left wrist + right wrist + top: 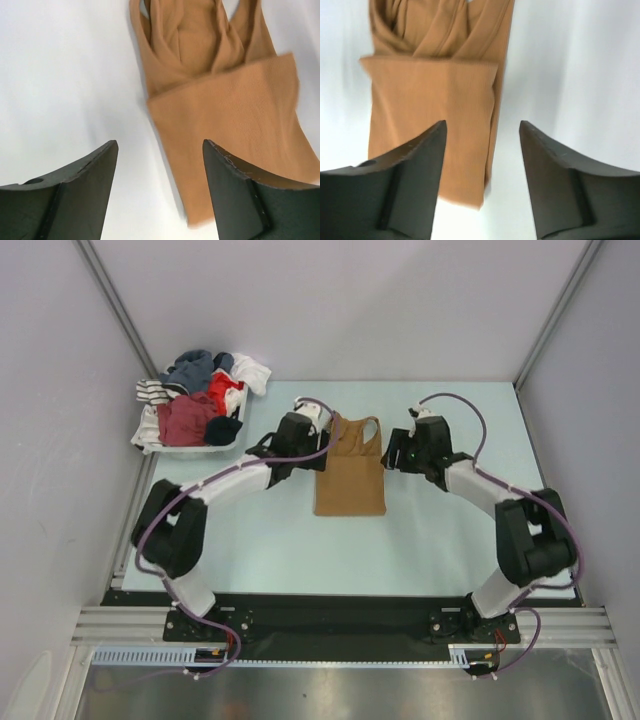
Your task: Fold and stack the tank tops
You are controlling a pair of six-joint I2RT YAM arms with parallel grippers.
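A tan-brown tank top [350,475] lies flat in the middle of the table, its lower part folded up over the body and its straps at the far end. My left gripper [318,443] hovers over its left edge, my right gripper [392,450] over its right edge. In the left wrist view the left gripper [160,142] is open, with the tan tank top [225,115] and bare table under the gap. The right gripper [482,122] is open too, above the folded tan tank top's [430,100] right edge. Neither holds cloth. A dark maroon garment [186,420] lies in the clothes pile.
A white tray [200,449] at the far left holds mixed clothes in blue, red, white and stripes. Grey walls with metal posts close in the pale table [270,540] on three sides. The arm bases sit on a black rail at the near edge.
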